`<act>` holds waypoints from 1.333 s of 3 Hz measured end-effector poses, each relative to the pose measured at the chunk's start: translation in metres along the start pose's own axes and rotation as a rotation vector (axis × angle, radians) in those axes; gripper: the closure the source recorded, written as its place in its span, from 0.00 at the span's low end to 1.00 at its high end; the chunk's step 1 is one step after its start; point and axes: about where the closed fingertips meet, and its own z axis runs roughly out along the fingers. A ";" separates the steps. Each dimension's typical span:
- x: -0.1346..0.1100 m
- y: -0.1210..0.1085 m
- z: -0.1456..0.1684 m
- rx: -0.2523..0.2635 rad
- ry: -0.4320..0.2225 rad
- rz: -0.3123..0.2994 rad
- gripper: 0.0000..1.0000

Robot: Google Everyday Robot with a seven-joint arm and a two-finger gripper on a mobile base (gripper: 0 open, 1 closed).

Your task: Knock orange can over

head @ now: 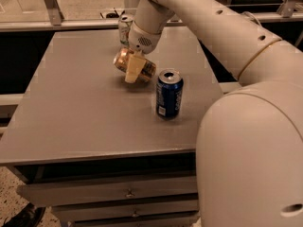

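The orange can is golden-orange with a silver top. It is tilted far over, almost on its side, low over the grey table near the middle. My gripper is opening around it; one cream finger crosses the can's front. The other finger is hidden behind the can. I cannot tell if the can touches the table.
A blue can stands upright just right of and in front of the orange can. A white-and-green can stands at the table's far edge, behind my wrist. Drawers sit under the table's front edge. My arm crosses the right side.
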 end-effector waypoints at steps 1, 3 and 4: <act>0.000 0.001 0.009 0.020 0.038 0.003 0.59; -0.001 0.003 0.015 0.025 0.057 0.000 0.13; -0.002 0.005 0.020 0.025 0.067 -0.006 0.00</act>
